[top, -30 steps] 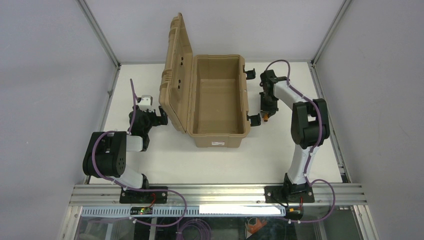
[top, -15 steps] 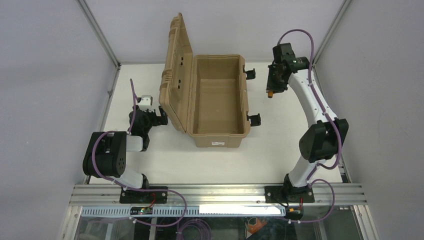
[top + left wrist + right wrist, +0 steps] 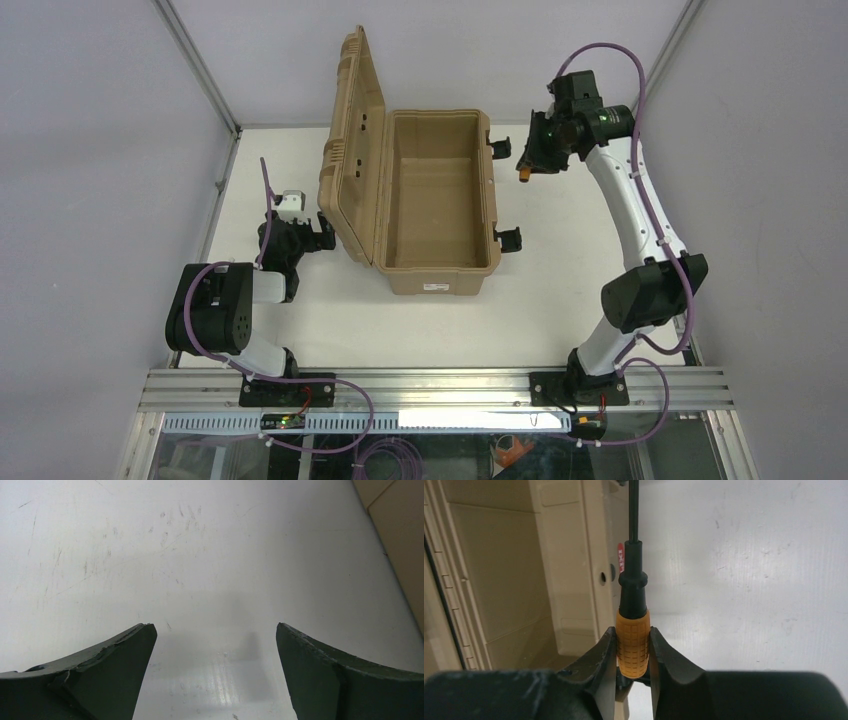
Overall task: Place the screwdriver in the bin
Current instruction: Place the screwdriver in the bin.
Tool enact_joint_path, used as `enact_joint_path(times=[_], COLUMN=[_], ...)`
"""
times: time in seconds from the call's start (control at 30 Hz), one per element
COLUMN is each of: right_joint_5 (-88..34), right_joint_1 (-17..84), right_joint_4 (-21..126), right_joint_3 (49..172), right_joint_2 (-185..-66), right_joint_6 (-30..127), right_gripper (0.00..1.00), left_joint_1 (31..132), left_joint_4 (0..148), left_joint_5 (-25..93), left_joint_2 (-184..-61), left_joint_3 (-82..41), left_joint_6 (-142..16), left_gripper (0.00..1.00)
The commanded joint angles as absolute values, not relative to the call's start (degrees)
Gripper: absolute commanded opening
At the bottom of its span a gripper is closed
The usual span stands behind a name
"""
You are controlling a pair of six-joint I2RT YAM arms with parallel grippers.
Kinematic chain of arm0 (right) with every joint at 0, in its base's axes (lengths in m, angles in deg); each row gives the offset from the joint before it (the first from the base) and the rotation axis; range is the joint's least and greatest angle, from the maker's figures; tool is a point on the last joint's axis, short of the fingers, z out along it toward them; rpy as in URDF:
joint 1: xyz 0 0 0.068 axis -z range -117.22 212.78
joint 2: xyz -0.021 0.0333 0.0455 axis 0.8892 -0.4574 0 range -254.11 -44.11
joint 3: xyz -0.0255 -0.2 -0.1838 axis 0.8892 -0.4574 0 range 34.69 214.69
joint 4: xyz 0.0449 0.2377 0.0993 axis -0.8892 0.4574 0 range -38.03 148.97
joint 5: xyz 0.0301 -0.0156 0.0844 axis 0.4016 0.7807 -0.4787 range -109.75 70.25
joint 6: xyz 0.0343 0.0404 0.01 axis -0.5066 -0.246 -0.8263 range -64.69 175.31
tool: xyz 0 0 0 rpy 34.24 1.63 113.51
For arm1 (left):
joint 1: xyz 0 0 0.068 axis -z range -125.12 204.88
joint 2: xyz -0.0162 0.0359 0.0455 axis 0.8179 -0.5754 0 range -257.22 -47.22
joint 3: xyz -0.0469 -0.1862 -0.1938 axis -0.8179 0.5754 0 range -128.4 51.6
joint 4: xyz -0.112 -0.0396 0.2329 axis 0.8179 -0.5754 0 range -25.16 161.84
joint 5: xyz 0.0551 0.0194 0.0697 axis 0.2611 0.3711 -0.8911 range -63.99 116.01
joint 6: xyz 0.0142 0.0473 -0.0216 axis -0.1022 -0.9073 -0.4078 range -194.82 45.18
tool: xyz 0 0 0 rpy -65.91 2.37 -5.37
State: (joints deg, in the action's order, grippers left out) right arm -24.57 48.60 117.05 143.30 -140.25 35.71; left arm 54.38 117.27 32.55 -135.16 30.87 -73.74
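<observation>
The bin point(image 3: 437, 262) is a tan hard-plastic case, open, with its ribbed lid point(image 3: 352, 140) standing up on the left. Its inside looks empty. My right gripper point(image 3: 532, 160) is shut on the screwdriver point(image 3: 632, 641), pinching its orange handle, with the black shaft pointing away. It is held in the air beside the bin's right rim, near the far black latch point(image 3: 498, 148). In the right wrist view the bin wall point(image 3: 569, 570) is to the left of the screwdriver. My left gripper point(image 3: 212, 645) is open and empty, low over the white table, left of the lid.
A second black latch point(image 3: 510, 239) sticks out from the bin's right side nearer the front. The bin's edge point(image 3: 400, 535) shows at the far right of the left wrist view. Grey walls and aluminium posts enclose the white table point(image 3: 560, 300).
My right arm has lifted the screwdriver from the table by the near latch, carried it up and back, then a little left towards the bin's rim. The left arm has not moved.
</observation>
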Motion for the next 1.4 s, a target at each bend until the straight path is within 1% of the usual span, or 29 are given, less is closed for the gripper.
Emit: enact_joint_path(times=[0.0,0.2,0.63,0.97,1.37], right_joint_5=[-24.3,-20.4,-12.7,-8.5,-8.5], right_joint_1=[44.2,39.1,29.5,25.7,24.1], right_joint_4=[118.4,119.8,120.3,119.2,114.2], right_joint_3=[148.5,154.0,161.0,161.0,158.6], right_joint_2=[-139.7,-144.5,-156.3,-164.7,-172.8], right_joint_6=[32.6,30.2,26.0,23.7,22.5], right_gripper=[0.08,0.08,0.08,0.08,0.09], left_joint_1=[54.0,54.0,54.0,54.0,54.0], left_joint_4=[120.4,120.3,120.4,120.4,120.4], left_joint_5=[33.9,33.9,33.9,33.9,33.9], left_joint_2=[-133.5,-133.5,-133.5,-133.5,-133.5], left_joint_3=[30.9,30.9,30.9,30.9,30.9], left_joint_6=[-73.1,-73.1,-73.1,-73.1,-73.1], left_gripper=[0.99,0.99,0.99,0.99,0.99])
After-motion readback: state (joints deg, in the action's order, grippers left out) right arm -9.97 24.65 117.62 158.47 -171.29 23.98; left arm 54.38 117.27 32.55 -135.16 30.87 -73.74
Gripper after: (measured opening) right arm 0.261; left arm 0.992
